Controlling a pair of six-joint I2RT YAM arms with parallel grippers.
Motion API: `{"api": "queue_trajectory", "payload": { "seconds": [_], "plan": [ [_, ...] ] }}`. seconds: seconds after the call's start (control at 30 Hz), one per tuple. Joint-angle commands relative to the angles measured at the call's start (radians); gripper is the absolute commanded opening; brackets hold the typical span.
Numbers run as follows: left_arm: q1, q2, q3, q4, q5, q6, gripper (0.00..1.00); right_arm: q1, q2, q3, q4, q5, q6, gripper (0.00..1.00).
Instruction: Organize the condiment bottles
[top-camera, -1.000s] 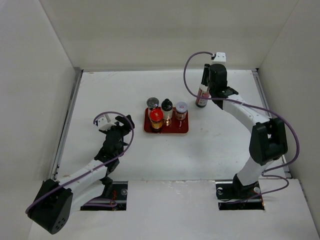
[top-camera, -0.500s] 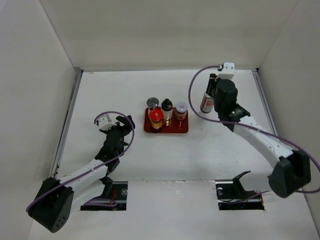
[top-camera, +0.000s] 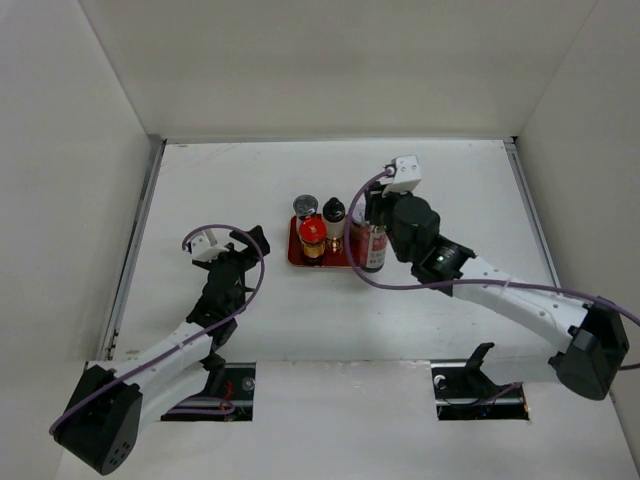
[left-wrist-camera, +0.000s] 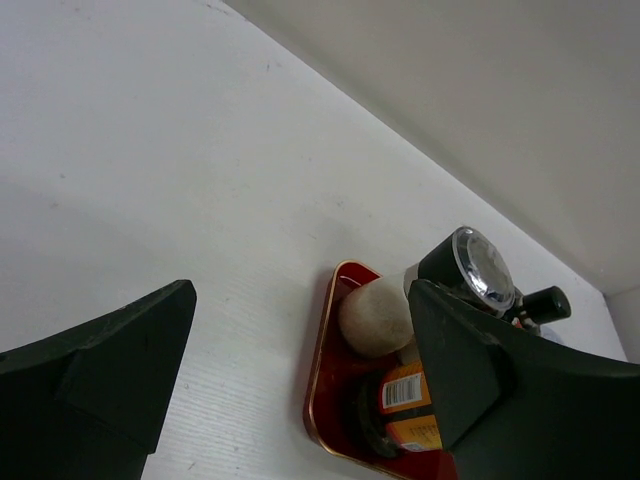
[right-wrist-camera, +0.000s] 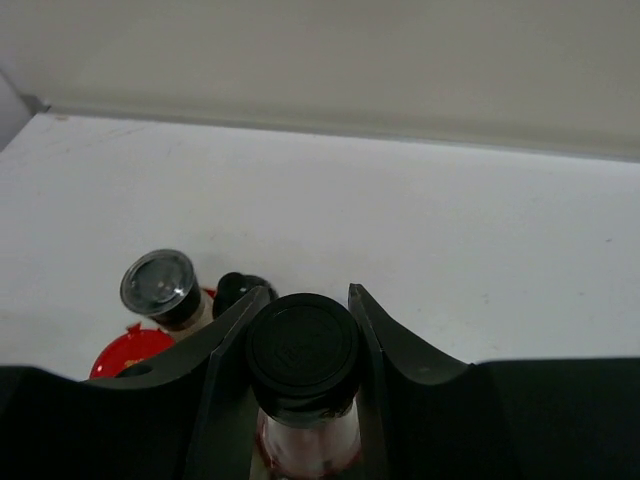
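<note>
Where the red tray (top-camera: 294, 258) ends on its left and far sides, open white table (top-camera: 220, 190) runs to the walls, while a silver-lidded shaker (top-camera: 305, 205), a black-capped shaker (top-camera: 333, 210) and a red-capped jar (top-camera: 312, 232) fill its left half. The right gripper (right-wrist-camera: 306, 298) is clamped on the tall black-capped bottle (right-wrist-camera: 303, 350), upright at the tray's right end. The left gripper (left-wrist-camera: 300, 300), jaws apart, hangs well left of the tray.
</note>
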Motion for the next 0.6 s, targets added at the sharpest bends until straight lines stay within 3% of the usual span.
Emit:
{"api": "queue_trajectory", "payload": {
  "seconds": [0.0,0.43,0.57],
  "plan": [
    [0.011,-0.037,-0.019,0.042,-0.046,-0.011,1.0,0.051,0.043,0.03,0.26,0.0,0.013,0.29],
    [0.024,-0.034,-0.025,0.048,-0.051,-0.011,1.0,0.078,0.273,0.087,0.35,0.008,-0.003,0.3],
    [0.017,-0.023,-0.019,0.049,-0.045,-0.012,1.0,0.085,0.277,0.062,0.355,0.022,-0.007,0.37]
  ]
}}
